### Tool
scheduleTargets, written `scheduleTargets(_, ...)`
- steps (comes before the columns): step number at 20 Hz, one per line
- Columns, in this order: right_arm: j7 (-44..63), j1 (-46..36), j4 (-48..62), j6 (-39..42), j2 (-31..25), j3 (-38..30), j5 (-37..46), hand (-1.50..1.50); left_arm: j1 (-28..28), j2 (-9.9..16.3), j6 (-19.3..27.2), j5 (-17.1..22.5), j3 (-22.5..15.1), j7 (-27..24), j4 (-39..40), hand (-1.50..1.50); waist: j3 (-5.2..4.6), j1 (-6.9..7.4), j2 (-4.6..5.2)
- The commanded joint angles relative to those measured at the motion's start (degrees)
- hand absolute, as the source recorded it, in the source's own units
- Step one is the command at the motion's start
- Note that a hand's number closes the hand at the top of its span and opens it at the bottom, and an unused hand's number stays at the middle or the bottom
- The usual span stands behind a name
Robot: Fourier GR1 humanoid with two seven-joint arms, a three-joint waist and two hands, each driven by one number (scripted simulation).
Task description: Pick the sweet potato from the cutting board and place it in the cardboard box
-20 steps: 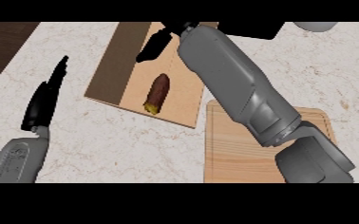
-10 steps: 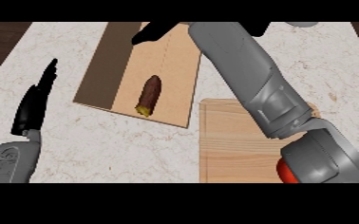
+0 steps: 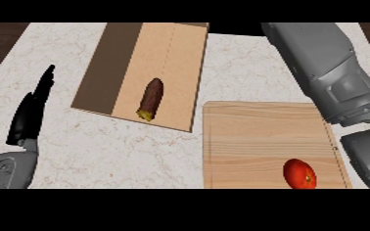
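The brown sweet potato (image 3: 151, 99), yellow at its near tip, lies on the floor of the open cardboard box (image 3: 180, 54) at the upper middle of the head view. Nothing touches it. To the right and nearer stands the wooden cutting board (image 3: 253, 137). My left hand (image 3: 30, 111) rests open at the left edge, fingers straight and pointing up, apart from the box. Only my right grey forearm (image 3: 321, 68) shows, at the upper right; its hand is out of view.
A red tomato (image 3: 299, 173) lies on the cutting board's near right corner. The pale marble counter (image 3: 101, 147) stretches between the box, the board and my left hand. A dark strip borders the counter at the far left.
My right arm has drawn back to the right, off the box, and its hand has left the view. The sweet potato stays in the box. The arm has moved aside, showing the tomato.
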Motion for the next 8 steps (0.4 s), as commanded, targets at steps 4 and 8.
scheduleTargets(4, -6.24, 2.61, 2.80, 8.65, -10.23, 0.28, 1.83, -1.50, 0.36, 0.68, -0.82, 0.73, 0.80, -0.67, -0.52, 0.00, 0.06, 0.47, 0.50)
scheduleTargets(8, -7.86, 3.28, 3.87, 12.07, -12.34, 2.74, 4.79, -1.50, -1.58, 0.77, -0.84, 0.27, 0.51, 0.63, -0.27, 0.00, 0.09, 0.56, 0.60)
